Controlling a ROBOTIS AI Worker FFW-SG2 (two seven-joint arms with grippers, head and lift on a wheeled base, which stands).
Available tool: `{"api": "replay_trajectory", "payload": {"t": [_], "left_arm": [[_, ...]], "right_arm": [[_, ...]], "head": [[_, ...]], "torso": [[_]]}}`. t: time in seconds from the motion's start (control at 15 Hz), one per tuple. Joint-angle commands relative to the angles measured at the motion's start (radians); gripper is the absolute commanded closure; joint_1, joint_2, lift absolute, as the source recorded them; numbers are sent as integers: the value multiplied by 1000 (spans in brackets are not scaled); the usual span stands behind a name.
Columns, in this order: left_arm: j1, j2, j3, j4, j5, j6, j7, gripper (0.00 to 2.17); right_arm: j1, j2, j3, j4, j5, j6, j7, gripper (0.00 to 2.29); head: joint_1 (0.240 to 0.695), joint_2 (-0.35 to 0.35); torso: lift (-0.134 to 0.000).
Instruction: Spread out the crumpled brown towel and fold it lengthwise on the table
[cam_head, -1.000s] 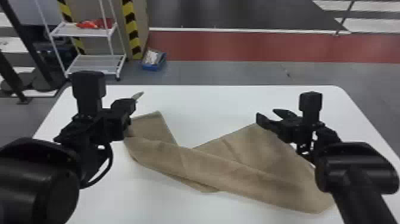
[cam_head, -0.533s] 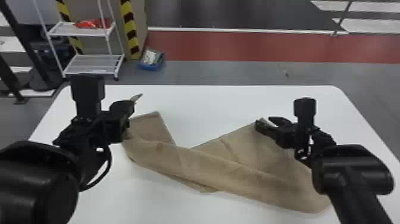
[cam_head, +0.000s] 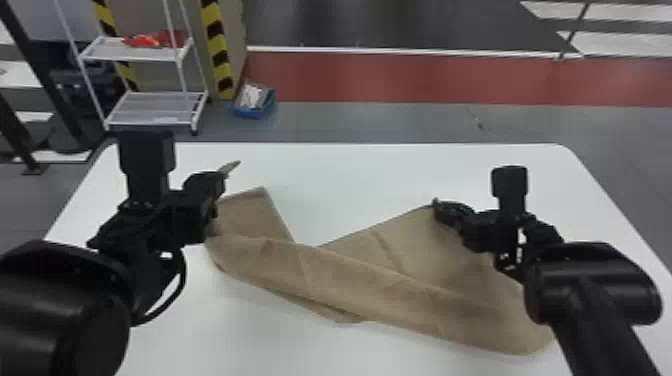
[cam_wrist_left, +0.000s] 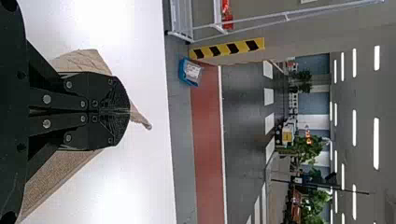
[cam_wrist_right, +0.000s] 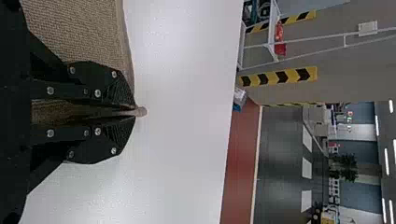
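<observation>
Left gripper (cam_wrist_left: 128, 112): both fingers pressed together on the brown towel (cam_head: 345, 270), a twisted tip of cloth standing out past the fingertips. Right gripper (cam_wrist_right: 135, 111): also closed on cloth, gathered between the fingers with a small rounded nub beyond them; in the head view this hold is at the far edge of the right-hand part. From my two grips the towel runs across the white table (cam_head: 350, 195): a narrower flap beside my left gripper, a broad panel under my right, a V-shaped notch in the far edge between them, and a long rolled-over band slanting from the left hold to the near right. A small corner shows under the band at the near side. Beyond the table: a wire shelf (cam_head: 155, 107) and a blue bin (cam_head: 252, 114) on the floor. Progress: early, I judge. Both grips are made and the right part is partly spread; the band is still to be opened out, the cloth flattened and squared, and the lengthwise fold made. Compared with one second ago: my right fingers were parted over the far edge then and are now closed, the right gripper having come down onto the cloth; left gripper and towel show little change.
</observation>
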Motion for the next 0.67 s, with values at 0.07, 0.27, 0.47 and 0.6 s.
{"api": "replay_trajectory", "payload": {"t": [0.07,0.27,0.47,0.6], "left_arm": [[10,2,0,-6,-1,3,-1,1366],[24,2,-2,-38,-1,0,29,1362],[26,-1,-6,-65,-3,3,35,1366],[38,-1,-10,-73,-9,3,37,1362]], "right_arm": [[41,-3,-27,-70,-19,-14,11,1659],[82,-5,-101,-156,-53,-100,9,1656],[62,-29,-150,-201,-79,-103,-8,1659],[47,-43,-203,-202,-115,-103,-22,1656]], "head": [[695,-33],[695,-41],[695,-71],[693,-93]], "torso": [[-124],[-124],[-124],[-124]]}}
